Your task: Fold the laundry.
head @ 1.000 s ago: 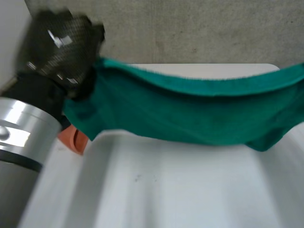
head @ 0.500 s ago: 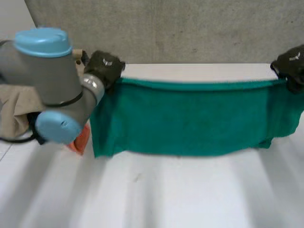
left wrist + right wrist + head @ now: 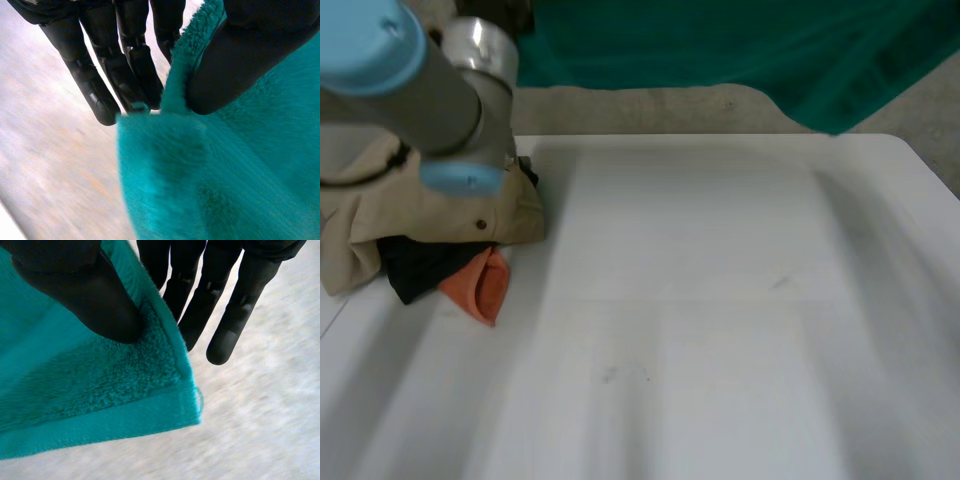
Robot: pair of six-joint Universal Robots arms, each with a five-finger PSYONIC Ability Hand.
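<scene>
A green terry towel [image 3: 720,45] hangs high above the white table [image 3: 700,330], stretched across the far side in the head view, with one lower corner drooping at the right. In the left wrist view my left hand [image 3: 240,60] pinches the towel [image 3: 225,175] at an upper corner, thumb on one face and straight fingers [image 3: 100,95] behind it. In the right wrist view my right hand [image 3: 85,295] pinches the other upper corner of the towel [image 3: 100,390] in the same way, its fingers [image 3: 225,325] behind the hem. My left arm [image 3: 410,70] rises at the table's left.
A pile of laundry lies at the table's left side: a beige garment [image 3: 440,215], a black piece [image 3: 415,265] and an orange piece [image 3: 480,285]. A grey wall [image 3: 670,110] stands behind the table.
Both hands have lifted the towel a little higher above the table. The left arm swung up, and the laundry pile at the left now shows.
</scene>
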